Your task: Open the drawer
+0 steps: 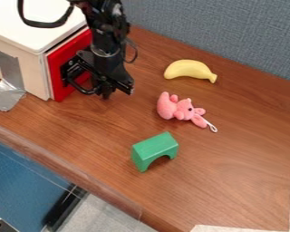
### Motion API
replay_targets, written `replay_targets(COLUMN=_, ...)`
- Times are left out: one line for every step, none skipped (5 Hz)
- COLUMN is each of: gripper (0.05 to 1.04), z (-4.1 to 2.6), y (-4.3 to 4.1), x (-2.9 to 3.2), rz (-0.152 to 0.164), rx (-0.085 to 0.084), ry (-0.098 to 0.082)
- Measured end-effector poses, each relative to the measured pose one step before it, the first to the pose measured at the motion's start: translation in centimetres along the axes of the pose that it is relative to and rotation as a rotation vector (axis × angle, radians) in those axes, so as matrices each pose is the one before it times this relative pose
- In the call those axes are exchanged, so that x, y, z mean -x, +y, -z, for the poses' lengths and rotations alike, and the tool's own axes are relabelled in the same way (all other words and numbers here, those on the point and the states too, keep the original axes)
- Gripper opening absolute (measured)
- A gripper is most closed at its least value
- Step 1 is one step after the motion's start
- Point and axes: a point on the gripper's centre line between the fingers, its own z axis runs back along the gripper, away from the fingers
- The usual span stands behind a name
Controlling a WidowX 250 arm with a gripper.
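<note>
Brown wood-grain bench (237, 181), smooth, faint sheen. Pink plush toy (167, 107), fuzzy. Grey woven-cloth partition (232, 31), rough.

Gray partition (232, 31) behind, apparently fabric; wooden tabletop (244, 131).

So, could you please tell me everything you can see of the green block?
The green block is a single-coloured arch with a flat top and a rounded cutout facing the lower right. It looks smooth, like painted wood or plastic. It stands upright on the brown tabletop, below the pink plush toy in the picture, and touches only the tabletop.
</note>
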Motion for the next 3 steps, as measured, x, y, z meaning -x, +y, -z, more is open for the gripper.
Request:
replay_targets(gripper=0.144, z=-0.072, y=-0.951, x=0.175, rz=0.0079, rx=0.0065, ry=0.0027)
replay_targets(gripper=0.144, z=-0.466, y=-0.97, x=0.188, rz=0.0127, rx=0.0076, ry=-0.0156)
replay_targets(gripper=0.144, z=-0.363, y=-0.984, x=0.073, rz=0.0025, rx=0.0068, ry=-0.0019)
